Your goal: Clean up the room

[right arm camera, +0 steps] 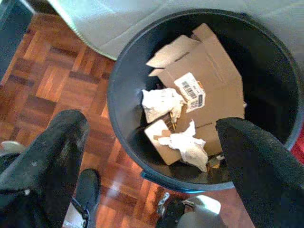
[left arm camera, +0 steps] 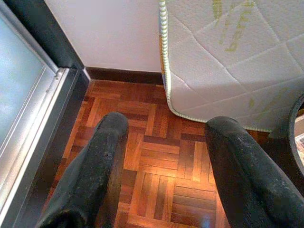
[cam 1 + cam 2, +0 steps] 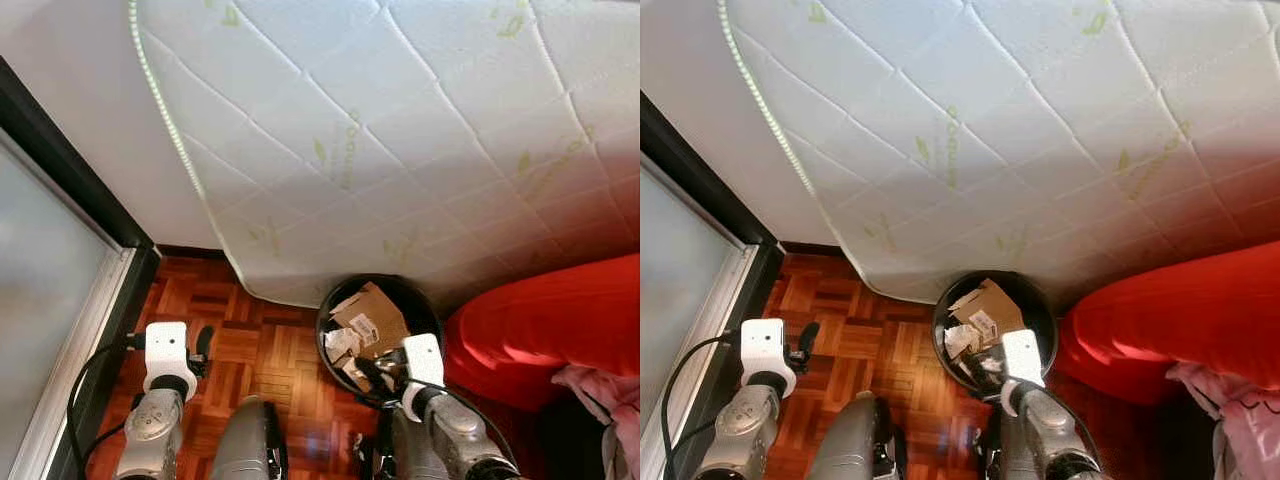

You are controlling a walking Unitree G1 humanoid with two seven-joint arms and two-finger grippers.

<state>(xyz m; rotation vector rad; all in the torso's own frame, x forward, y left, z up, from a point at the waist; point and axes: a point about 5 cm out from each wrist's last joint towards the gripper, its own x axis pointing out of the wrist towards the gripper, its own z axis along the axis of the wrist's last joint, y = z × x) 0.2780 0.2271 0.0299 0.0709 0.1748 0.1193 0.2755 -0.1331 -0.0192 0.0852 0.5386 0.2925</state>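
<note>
the right gripper point(image 1: 152, 161) hung directly over the black bin point(image 1: 118, 95), fingers point(image 1: 42, 156) spread wide and empty. the bin stood on the wood floor point(image 3: 250, 350) against the leaning mattress point(image 3: 400, 130), holding cardboard point(image 1: 213, 80) and crumpled paper point(image 1: 161, 102). the left gripper point(image 2: 161, 166), also open and empty, hovered over bare floor, well apart from the bin. judging by this, the right arm was nearer for any next move.

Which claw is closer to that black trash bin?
The right claw, held open above the black trash bin. The left claw is off to the side over bare parquet floor.
</note>
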